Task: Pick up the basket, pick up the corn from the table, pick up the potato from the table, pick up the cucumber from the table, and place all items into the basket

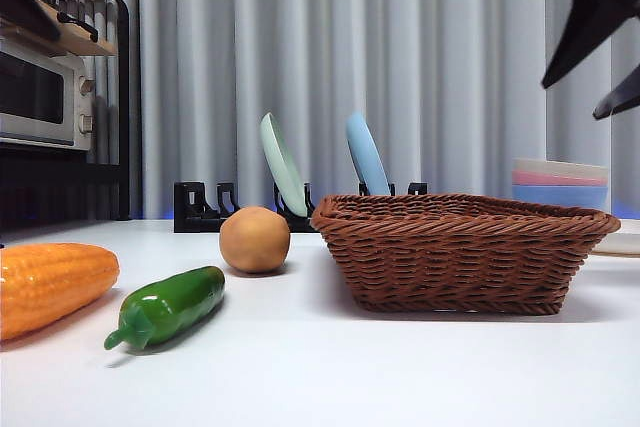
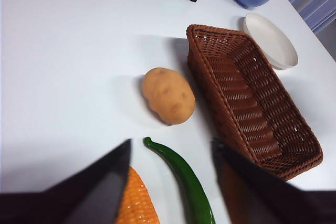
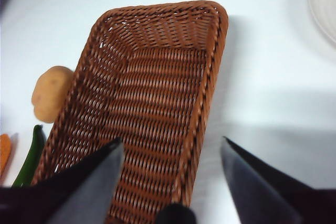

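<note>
- Basket (image 1: 452, 252) is seen empty on the white worktop (image 1: 330, 367), toward its right side
- Potato (image 1: 255, 239) is seen just left of the basket, apart from it
- Cucumber (image 1: 168, 307) and corn (image 1: 50, 285) are laid side by side further left, near the front edge
- Right gripper (image 3: 170, 153) is held above the basket's long rim, fingers (image 3: 86, 182) spread, nothing held
- Left gripper (image 2: 170, 153) is held above cucumber and corn, fingers (image 2: 100, 182) spread, nothing held

Both hands gape wide, the right hand (image 1: 600, 42) raised high, the left hand (image 2: 170, 153) aloft.
</note>
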`<move>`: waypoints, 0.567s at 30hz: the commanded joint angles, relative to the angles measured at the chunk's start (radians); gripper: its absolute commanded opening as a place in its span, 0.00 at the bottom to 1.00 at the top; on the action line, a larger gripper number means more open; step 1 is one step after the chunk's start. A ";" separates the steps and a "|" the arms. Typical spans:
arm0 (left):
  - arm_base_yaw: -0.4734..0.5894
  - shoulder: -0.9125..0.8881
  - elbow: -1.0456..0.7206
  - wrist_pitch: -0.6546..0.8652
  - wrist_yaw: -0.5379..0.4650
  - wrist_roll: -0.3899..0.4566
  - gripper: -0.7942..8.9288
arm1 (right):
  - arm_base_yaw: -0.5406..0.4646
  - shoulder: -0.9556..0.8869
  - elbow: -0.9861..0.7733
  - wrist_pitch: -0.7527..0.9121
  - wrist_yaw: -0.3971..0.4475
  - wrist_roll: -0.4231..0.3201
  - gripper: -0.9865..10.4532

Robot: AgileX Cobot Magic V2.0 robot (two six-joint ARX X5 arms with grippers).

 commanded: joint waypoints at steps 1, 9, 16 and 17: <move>0.000 0.001 0.016 0.006 0.008 0.010 0.44 | 0.018 0.089 0.046 0.000 0.002 -0.011 0.39; 0.000 0.001 0.037 -0.014 0.008 0.008 0.44 | 0.074 0.355 0.167 -0.007 0.014 -0.011 0.39; 0.000 0.001 0.037 -0.064 0.008 0.008 0.44 | 0.103 0.492 0.180 -0.010 0.059 -0.008 0.37; 0.000 0.001 0.037 -0.064 0.007 0.008 0.44 | 0.103 0.502 0.180 -0.010 0.058 -0.008 0.30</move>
